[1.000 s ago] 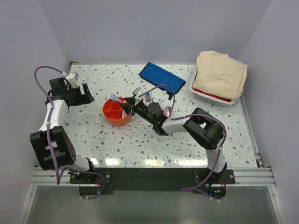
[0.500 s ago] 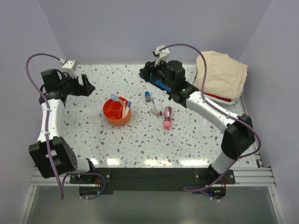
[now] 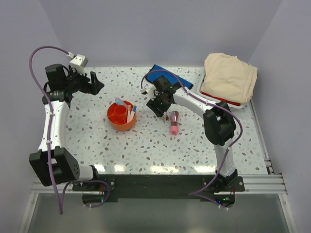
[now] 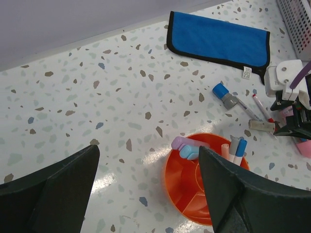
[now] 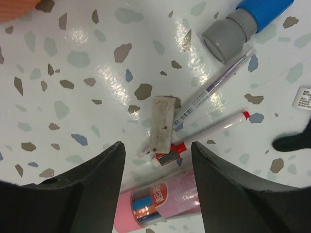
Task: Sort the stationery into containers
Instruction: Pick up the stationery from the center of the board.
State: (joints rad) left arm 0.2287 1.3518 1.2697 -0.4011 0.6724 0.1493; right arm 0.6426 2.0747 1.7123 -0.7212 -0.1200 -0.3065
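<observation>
Underneath, a speckled table (image 3: 97, 145). At back right, a white basket (image 3: 208, 95) heaped with beige cloth (image 3: 228, 73). Flat at back centre, the blue pouch (image 4: 218, 41). Left of centre, the orange tub (image 4: 184, 194), holding a lilac item (image 4: 184, 141) and 3 upright sticks (image 4: 233, 150). Above the table, back-left of the tub, the left gripper (image 4: 146, 155), jaws wide apart, empty. Low over the loose pile, the right gripper (image 5: 156, 145), fingers apart, gripping nothing. Beneath it, lying close together: pink tube (image 5: 165, 199), blue-capped marker (image 5: 245, 22), 2 thin pens (image 5: 214, 87), whitish block (image 5: 161, 124).
</observation>
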